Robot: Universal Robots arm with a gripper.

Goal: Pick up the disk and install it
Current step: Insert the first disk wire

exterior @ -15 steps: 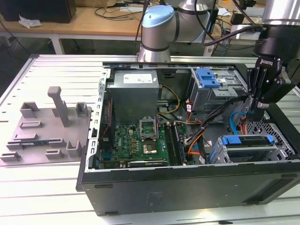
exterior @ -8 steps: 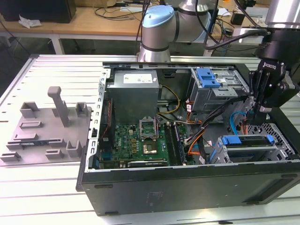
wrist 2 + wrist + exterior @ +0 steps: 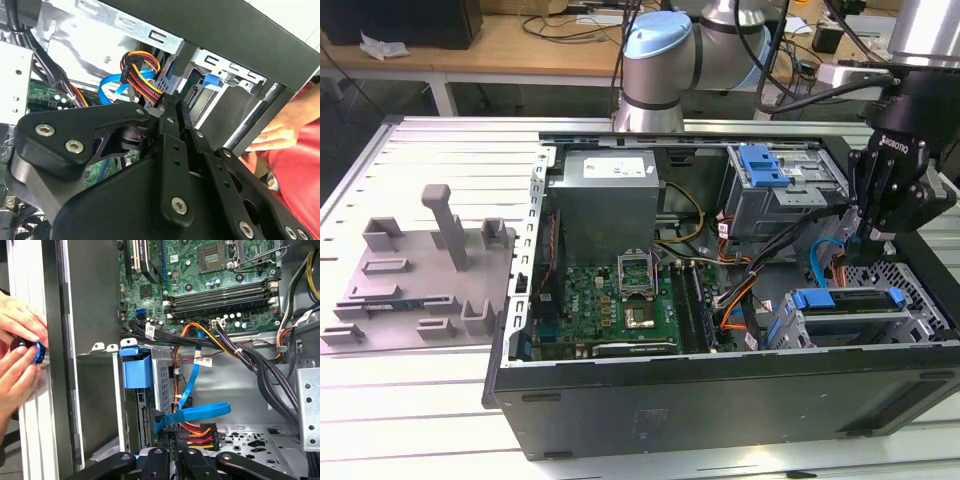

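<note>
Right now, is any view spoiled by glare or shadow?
Exterior view: even light, mild glare on the table. Second wrist view: the black hand blocks much; past the case, blown white. First wrist view: well lit, bay beside the disk shadowed.

The gripper (image 3: 174, 107) sits just beside the orange-and-yellow cable bundle (image 3: 142, 75); a blue tab (image 3: 212, 82), possibly the disk's, lies near that bundle, a hand (image 3: 280, 132) well apart from it.
</note>
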